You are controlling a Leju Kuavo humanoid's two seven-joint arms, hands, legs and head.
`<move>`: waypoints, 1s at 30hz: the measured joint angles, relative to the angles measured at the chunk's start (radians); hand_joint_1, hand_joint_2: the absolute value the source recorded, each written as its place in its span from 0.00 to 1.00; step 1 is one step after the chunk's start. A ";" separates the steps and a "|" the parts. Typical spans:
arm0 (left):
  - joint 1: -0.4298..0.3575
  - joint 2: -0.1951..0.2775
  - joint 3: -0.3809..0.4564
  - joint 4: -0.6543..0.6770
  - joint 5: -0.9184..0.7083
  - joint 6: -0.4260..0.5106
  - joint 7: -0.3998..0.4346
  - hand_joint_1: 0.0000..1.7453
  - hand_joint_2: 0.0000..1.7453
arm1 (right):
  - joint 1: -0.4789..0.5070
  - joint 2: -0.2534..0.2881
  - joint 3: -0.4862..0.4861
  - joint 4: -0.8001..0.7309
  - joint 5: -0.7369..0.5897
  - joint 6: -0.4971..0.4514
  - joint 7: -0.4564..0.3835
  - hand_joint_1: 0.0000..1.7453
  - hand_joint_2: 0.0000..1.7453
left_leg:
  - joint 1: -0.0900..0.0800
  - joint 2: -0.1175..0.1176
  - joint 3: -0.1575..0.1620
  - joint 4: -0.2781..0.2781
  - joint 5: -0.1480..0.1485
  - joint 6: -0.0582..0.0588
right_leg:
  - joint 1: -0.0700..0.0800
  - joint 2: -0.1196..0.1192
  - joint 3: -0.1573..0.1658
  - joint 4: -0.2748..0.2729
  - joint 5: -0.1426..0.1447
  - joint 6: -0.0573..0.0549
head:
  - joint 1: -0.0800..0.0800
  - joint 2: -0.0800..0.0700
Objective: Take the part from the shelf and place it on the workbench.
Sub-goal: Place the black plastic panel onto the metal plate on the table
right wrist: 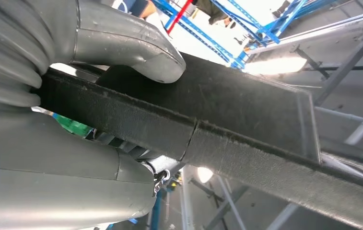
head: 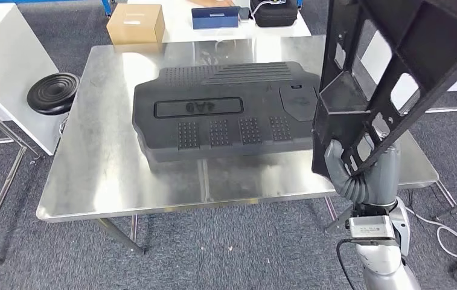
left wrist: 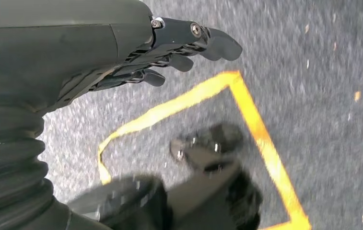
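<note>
My right hand (head: 358, 172) grips a black openwork plastic part (head: 395, 66) by its lower end and holds it upright in the air, over the right edge of the steel workbench (head: 105, 175). In the right wrist view the thumb (right wrist: 136, 48) presses on the part's black edge (right wrist: 227, 124). A large black moulded cover (head: 226, 112) lies flat in the middle of the workbench. My left hand (left wrist: 169, 48) hangs over grey carpet with its fingers loosely extended and nothing in them.
A round black ribbed disc (head: 54, 92) sits beside a white table to the left. A cardboard box (head: 136, 24), a blue case (head: 215, 17) and a black bag (head: 275, 12) lie on a table behind. Yellow floor tape (left wrist: 261, 139) marks the carpet. Cables (head: 449, 232) trail at right.
</note>
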State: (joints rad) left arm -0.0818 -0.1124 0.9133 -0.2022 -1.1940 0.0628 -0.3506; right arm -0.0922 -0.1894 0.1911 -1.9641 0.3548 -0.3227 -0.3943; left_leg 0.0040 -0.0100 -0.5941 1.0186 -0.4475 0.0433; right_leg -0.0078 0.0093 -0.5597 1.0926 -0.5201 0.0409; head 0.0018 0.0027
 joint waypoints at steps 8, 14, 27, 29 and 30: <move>0.001 -0.002 0.000 0.000 0.000 -0.001 0.000 0.00 1.00 | 0.001 0.000 0.000 0.006 0.006 0.007 0.000 1.00 1.00 | 0.002 -0.007 0.062 -0.001 -0.059 -0.008 | -0.014 -0.009 -0.116 -0.027 0.092 0.046 | 0.004 0.000; -0.004 -0.001 0.000 0.000 -0.006 -0.001 0.001 0.00 1.00 | -0.009 0.000 0.001 0.014 0.043 0.008 0.004 1.00 1.00 | 0.001 -0.001 0.063 0.046 -0.078 -0.039 | -0.013 -0.010 -0.066 -0.088 0.119 -0.017 | 0.003 0.000; -0.026 -0.001 -0.002 0.000 -0.031 -0.023 0.033 0.00 1.00 | -0.180 0.009 0.119 0.218 0.507 -0.031 0.072 1.00 1.00 | -0.008 0.005 -0.044 0.011 0.011 -0.008 | 0.002 0.007 0.029 -0.086 0.051 -0.010 | -0.001 0.000; -0.032 -0.002 -0.004 -0.001 -0.034 -0.025 0.035 0.00 1.00 | -0.217 0.013 0.152 0.271 0.540 -0.029 0.081 1.00 1.00 | -0.005 0.003 -0.025 0.004 0.021 0.005 | 0.002 0.004 0.021 -0.056 0.045 0.000 | -0.001 0.000; -0.035 -0.003 -0.004 -0.001 -0.035 -0.026 0.035 0.00 1.00 | -0.233 0.016 0.165 0.293 0.548 -0.028 0.083 1.00 1.00 | -0.003 0.002 -0.015 0.003 0.021 0.009 | 0.001 0.002 0.001 -0.020 0.034 0.002 | 0.001 0.000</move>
State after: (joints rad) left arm -0.1166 -0.1150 0.9089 -0.2029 -1.2286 0.0363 -0.3151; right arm -0.3256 -0.1738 0.3560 -1.6714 0.9023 -0.3509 -0.3108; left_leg 0.0012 -0.0083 -0.6095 1.0214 -0.4263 0.0520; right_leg -0.0066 0.0111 -0.5583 1.0728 -0.4861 0.0431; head 0.0026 0.0027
